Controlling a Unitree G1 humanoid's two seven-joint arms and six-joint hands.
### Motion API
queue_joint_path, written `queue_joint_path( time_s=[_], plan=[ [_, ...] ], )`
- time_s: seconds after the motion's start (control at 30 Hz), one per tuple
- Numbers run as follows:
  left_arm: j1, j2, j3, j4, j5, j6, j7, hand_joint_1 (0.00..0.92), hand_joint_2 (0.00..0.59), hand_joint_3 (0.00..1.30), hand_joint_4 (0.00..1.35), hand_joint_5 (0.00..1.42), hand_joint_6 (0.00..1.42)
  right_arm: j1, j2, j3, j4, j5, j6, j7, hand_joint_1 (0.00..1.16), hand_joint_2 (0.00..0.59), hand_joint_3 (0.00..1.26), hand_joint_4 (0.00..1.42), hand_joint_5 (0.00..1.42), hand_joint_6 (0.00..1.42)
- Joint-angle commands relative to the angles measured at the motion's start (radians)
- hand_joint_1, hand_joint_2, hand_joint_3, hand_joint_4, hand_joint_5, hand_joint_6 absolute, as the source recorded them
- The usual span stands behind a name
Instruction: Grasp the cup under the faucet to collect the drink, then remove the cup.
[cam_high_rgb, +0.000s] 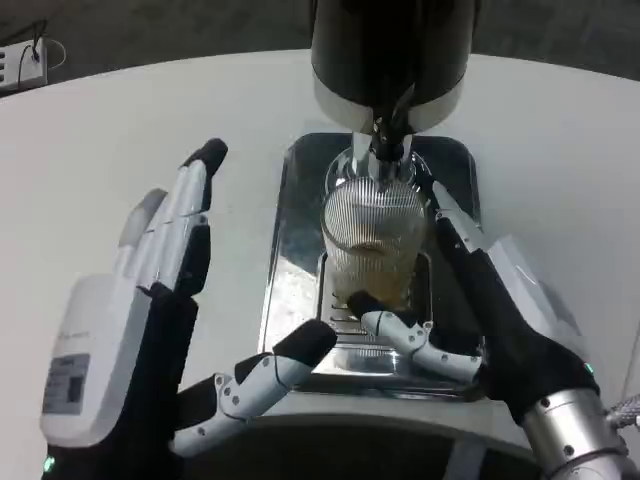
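A: Where does the cup stand relative to the robot's right hand?

B: Right inside it. The right hand wraps the cup from the side: one finger runs up the far flank toward the faucet, another curls across the near base. It reads as clamped on the cup, which is held above the drip tray directly under the spout.

A: And the left hand?

B: Its fingers are spread and hold nothing. It waits just beside the tray, with one lower finger reaching toward the tray's front edge.

A: How should the robot manage this step?

B: Some amber liquid appears to lie in the bottom, so filling looks under way. It should keep the cup upright and centred beneath the spout, hold firmly without squeezing, then draw it out level toward itself, clear of the faucet.

A: What about the materials?

B: The cup is clear and finely ribbed, probably thin plastic or glass; the ribs should help grip, but a thin wall may flex. The tray is polished metal with a slotted grate, likely slick when wet. The dispenser is a dark rounded body with a pale band.
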Motion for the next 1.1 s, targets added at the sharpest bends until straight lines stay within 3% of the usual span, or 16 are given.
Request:
queue_joint_path(
  time_s=[0.03, 1.1],
  plan=[
    [0.017, 0.009, 0.012, -0.028, 0.004, 0.018, -0.029, 0.000, 0.141, 0.00, 0.00, 0.07, 0.02, -0.031, 0.008, 0.009, 0.028, 0.013, 0.004, -0.014, 0.57, 0.257, 0.00, 0.00, 0.00, 0.12],
    [0.106, 0.032, 0.037, -0.034, 0.009, 0.029, -0.081, 0.000, 0.135, 0.03, 0.00, 0.07, 0.04, -0.159, 0.058, 0.030, 0.254, 0.080, -0.011, -0.125, 0.63, 0.234, 0.00, 0.00, 0.04, 0.17]
  ],
)
